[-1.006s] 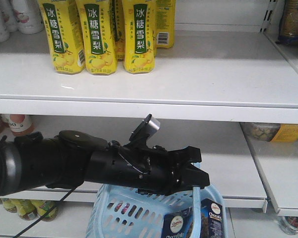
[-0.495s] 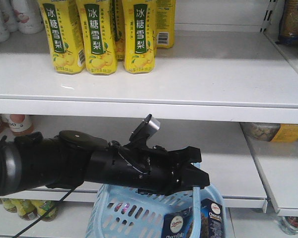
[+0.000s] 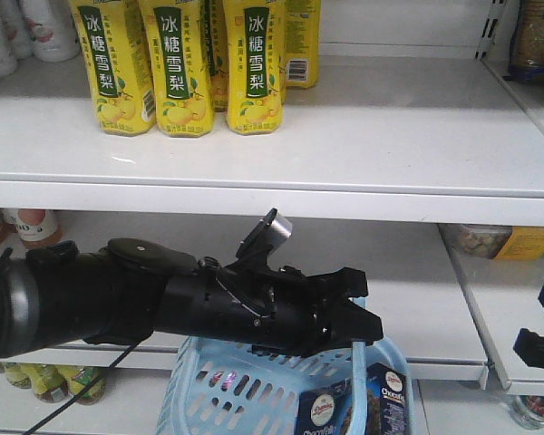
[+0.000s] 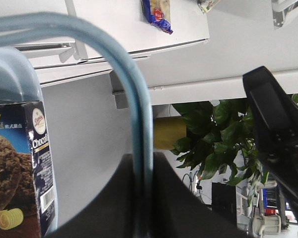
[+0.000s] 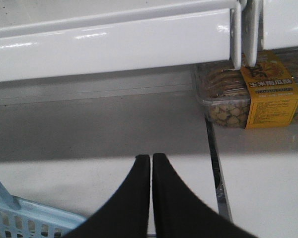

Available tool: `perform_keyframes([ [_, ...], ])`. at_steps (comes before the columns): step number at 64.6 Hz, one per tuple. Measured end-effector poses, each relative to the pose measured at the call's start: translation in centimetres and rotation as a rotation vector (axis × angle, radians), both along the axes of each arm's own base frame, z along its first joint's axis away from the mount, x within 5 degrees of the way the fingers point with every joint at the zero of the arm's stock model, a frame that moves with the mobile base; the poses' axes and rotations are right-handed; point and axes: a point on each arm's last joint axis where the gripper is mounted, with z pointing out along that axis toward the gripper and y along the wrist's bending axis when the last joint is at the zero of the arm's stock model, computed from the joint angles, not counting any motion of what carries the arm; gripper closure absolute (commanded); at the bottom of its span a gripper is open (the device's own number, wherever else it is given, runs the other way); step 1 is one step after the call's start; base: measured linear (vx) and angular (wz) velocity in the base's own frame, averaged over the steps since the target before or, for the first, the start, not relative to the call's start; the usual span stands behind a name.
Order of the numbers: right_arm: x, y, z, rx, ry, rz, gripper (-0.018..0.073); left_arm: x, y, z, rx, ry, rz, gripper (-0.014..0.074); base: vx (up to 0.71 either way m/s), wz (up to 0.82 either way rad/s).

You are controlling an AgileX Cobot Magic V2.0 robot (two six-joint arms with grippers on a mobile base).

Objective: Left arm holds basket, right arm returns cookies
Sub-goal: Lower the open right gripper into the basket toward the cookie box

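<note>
Cookies (image 3: 326, 412) stand in the basket (image 3: 218, 385), below the left arm (image 3: 118, 299). Left claw (image 3: 361, 317) grips the handle (image 3: 356, 362). Right claw (image 5: 151, 158) is pinched shut, empty, near a snack tub (image 5: 223, 99).

White shelf (image 3: 390, 136), yellow bottles (image 3: 177, 63) standing on it

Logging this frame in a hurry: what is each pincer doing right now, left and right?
Left pincer: closed on the basket, gripping its handle.
Right pincer: closed, tips together, holding nothing.
</note>
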Motion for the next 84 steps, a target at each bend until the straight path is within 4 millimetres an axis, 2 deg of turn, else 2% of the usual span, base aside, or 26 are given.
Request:
perform_keyframes([
  [10,0.2,0.0,-0.4,0.03,0.032,-0.01,0.0458,0.0,0.0,0.0,0.0,0.0,0.0,0.0603,0.0,0.0],
  [19,0.2,0.1,-0.6,0.054,0.063,-0.018,0.0321,0.0,0.0,0.0,0.0,0.0,0.0,0.0603,0.0,0.0],
  [29,0.1,0.2,-0.9,0.161,0.104,-0.048,0.0176,0.0,0.0,0.0,0.0,0.0,0.0,0.0603,0.0,0.0],
  [35,0.0,0.3,-1.0,0.212,0.122,-0.061,0.0122,0.0,0.0,0.0,0.0,0.0,0.0,0.0603,0.0,0.0],
  [44,0.1,0.7,-1.2,0.254,0.153,-0.049,0.0108,0.0,0.0,0.0,0.0,0.0,0.0,0.0603,0.0,0.0],
  [52,0.3,2.1,-2.2,0.266,0.247,0.022,0.0108,0.0,0.0,0.0,0.0,0.0,0.0,0.0603,0.0,0.0],
  [73,0.4,6.6,-6.0,0.268,0.585,0.192,0.0108,0.0,0.0,0.0,0.0,0.0,0.0,0.0603,0.0,0.0],
  [84,0.4,7.5,-7.6,0.235,0.694,0.205,0.0108,0.0,0.0,0.0,0.0,0.0,0.0,0.0603,0.0,0.0],
])
